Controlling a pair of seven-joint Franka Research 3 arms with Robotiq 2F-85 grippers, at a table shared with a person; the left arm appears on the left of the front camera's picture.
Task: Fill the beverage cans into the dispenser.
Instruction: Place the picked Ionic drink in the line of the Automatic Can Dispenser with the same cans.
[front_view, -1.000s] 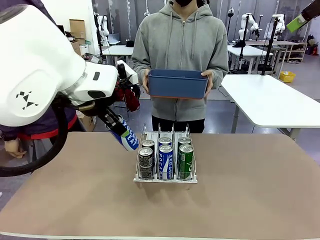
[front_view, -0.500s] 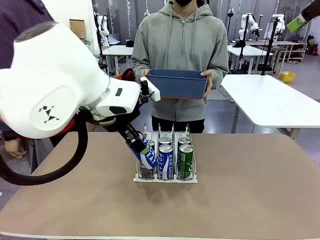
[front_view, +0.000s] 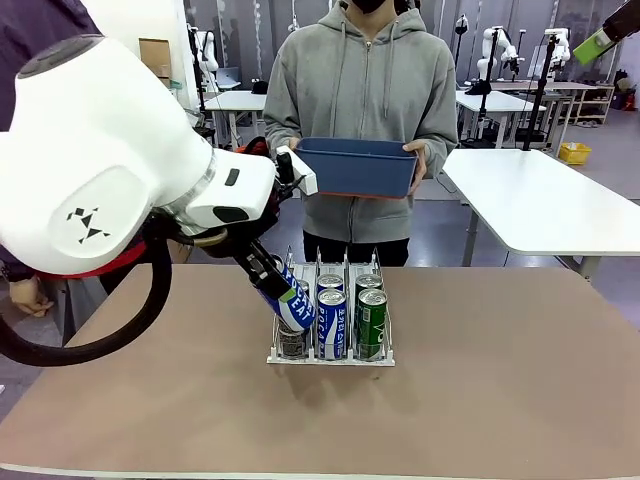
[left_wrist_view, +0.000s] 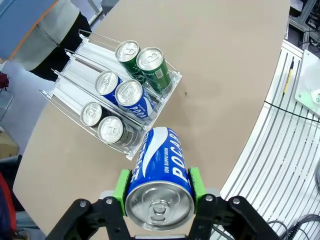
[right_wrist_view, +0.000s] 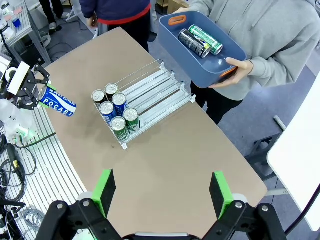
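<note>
— What moved?
— My left arm has swung in from 9 o'clock. The blue-and-white can, clear of the dispenser a second ago, now hangs tilted over its left lane's near end, base pointing to 5 o'clock. I cannot tell whether it touches anything there.
— Your grip?
— Left jaws clamped on that can, green pads on either side. Right jaws spread wide, empty, high above the counter.
— The rack?
— Six cans upright at its near end: dark pair at 9 o'clock, blue-and-white pair in the middle, green pair at 3 o'clock.
— The person?
— At 12 o'clock, holding a blue bin with a dark can and a green can lying inside.
</note>
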